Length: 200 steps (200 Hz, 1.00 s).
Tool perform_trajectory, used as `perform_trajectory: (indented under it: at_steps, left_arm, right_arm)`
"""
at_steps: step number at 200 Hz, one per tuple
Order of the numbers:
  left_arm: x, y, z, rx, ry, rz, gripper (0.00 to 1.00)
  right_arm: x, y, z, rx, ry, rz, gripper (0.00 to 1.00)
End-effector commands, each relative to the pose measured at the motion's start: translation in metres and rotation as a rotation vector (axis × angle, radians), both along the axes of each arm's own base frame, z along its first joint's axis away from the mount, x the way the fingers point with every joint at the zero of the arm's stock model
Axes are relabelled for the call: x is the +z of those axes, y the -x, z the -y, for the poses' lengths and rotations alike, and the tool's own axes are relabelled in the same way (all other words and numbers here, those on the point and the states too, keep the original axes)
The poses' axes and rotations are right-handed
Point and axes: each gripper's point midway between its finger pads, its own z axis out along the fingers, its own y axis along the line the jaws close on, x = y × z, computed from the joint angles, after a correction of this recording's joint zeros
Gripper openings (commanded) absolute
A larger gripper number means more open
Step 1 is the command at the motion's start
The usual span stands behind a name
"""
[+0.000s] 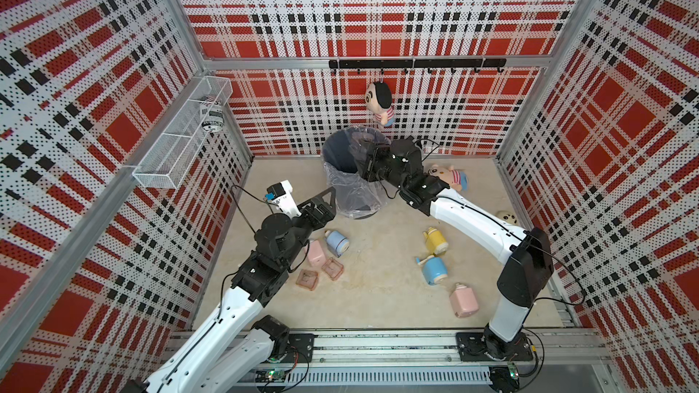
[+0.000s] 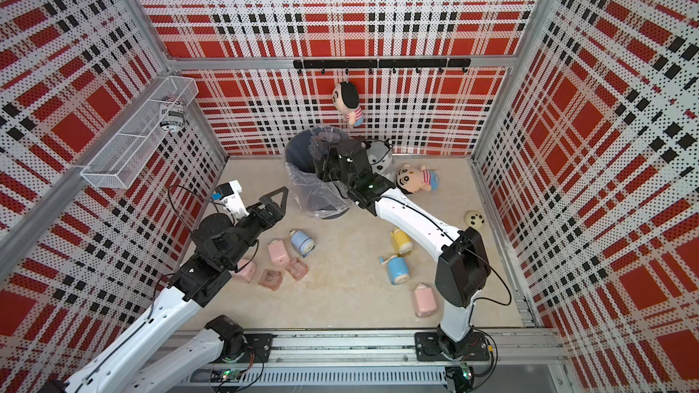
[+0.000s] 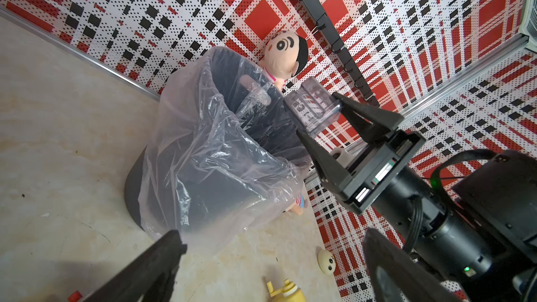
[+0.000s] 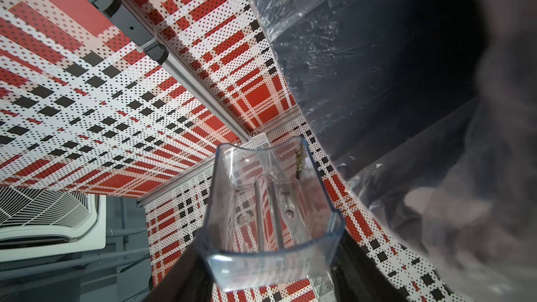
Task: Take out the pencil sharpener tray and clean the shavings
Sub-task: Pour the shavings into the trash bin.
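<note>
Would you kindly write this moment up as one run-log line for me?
step: emptying | right gripper: shut on clear tray over lined bin | left gripper: open, empty | shavings: a few in tray

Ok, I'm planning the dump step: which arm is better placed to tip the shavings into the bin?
Right. The right end effector is shut on the clear tray above the lined bin, with shavings inside it. The left end effector is open and empty, beside the bin.

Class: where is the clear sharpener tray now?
In the left wrist view the clear tray is in the jaws of the right gripper, above the rim of the lined bin by the back wall.
</note>
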Motion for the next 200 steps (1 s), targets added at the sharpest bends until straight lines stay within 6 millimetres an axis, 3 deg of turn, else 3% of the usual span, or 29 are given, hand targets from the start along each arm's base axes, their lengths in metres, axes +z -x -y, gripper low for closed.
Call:
perform_trajectory:
  at_steps: [1, 17, 34, 88, 109, 147, 162, 200]
  left_arm:
    - [0.013, 0.003, 0.004, -0.017, 0.003, 0.025, 0.98]
    - [0.013, 0.003, 0.006, -0.021, 0.004, 0.024, 0.98]
    - [0.013, 0.002, 0.008, -0.026, 0.004, 0.024, 0.98]
    - [0.016, 0.003, 0.009, -0.022, 0.005, 0.030, 0.98]
    - [0.015, 0.004, 0.009, -0.021, 0.006, 0.029, 0.98]
    - [0.009, 0.002, 0.007, -0.007, -0.010, 0.018, 0.98]
    - [0.007, 0.002, 0.006, -0.002, -0.013, 0.016, 0.98]
    - [0.011, 0.003, 0.005, -0.002, -0.013, 0.022, 0.98]
  right_arm:
    - [-0.001, 0.000, 0.012, -0.060, -0.257, -0.171, 0.47]
    - [-0.010, -0.001, 0.010, -0.053, -0.257, -0.186, 0.47]
    - [-0.004, -0.002, 0.011, -0.054, -0.257, -0.172, 0.47]
    - [0.044, -0.004, 0.009, -0.041, -0.250, -0.090, 0.47]
    - [0.034, -0.004, 0.010, -0.043, -0.239, -0.104, 0.48]
    - [-0.011, -0.002, 0.010, -0.053, -0.219, -0.175, 0.47]
    - [-0.009, -0.003, 0.009, -0.049, -0.212, -0.171, 0.47]
    - [0.016, -0.005, 0.008, -0.045, -0.181, -0.129, 0.48]
